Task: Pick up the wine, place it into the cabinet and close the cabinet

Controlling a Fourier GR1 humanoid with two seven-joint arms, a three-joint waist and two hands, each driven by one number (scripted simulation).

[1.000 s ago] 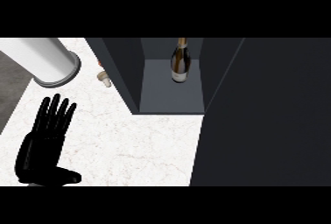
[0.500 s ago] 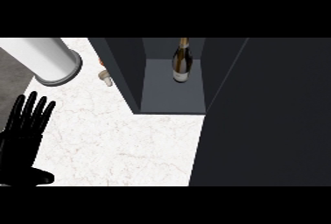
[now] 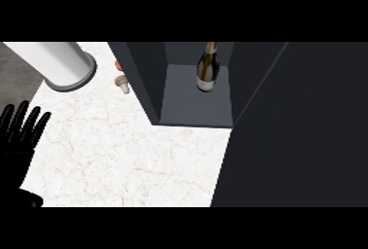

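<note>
- The wine (image 3: 207, 68) is seen standing upright inside the cabinet (image 3: 194, 104), on its grey floor, toward the back and slightly right of the compartment's middle.
- The bottle is dark, with a pale label near its base and a lighter neck pointing to the view's top edge.
- The bottle is touched by no hand; the dark cabinet walls on either side are close to it, though contact cannot be judged.
- The cabinet is shown open, with its interior fully exposed from above.
- A wide dark panel (image 3: 302, 126) fills the view's right side, from the cabinet's right wall to the lower edge; whether it is the door cannot be told.
- The left hand (image 3: 18, 141) is seen at the view's left edge, over the white marble counter (image 3: 129, 160), well apart from the cabinet and the bottle.
- Its fingers (image 3: 32, 121) are held straight and spread apart, pointing up the view; nothing is held or pinched by them.
- The right hand is not shown anywhere in the view.
- A large white cylinder with a grey rim (image 3: 68, 65) lies at the upper left, near the counter's edge.
- A small pale object and a separate orange one are seen between the cylinder and the cabinet's left wall; what they are cannot be told.
</note>
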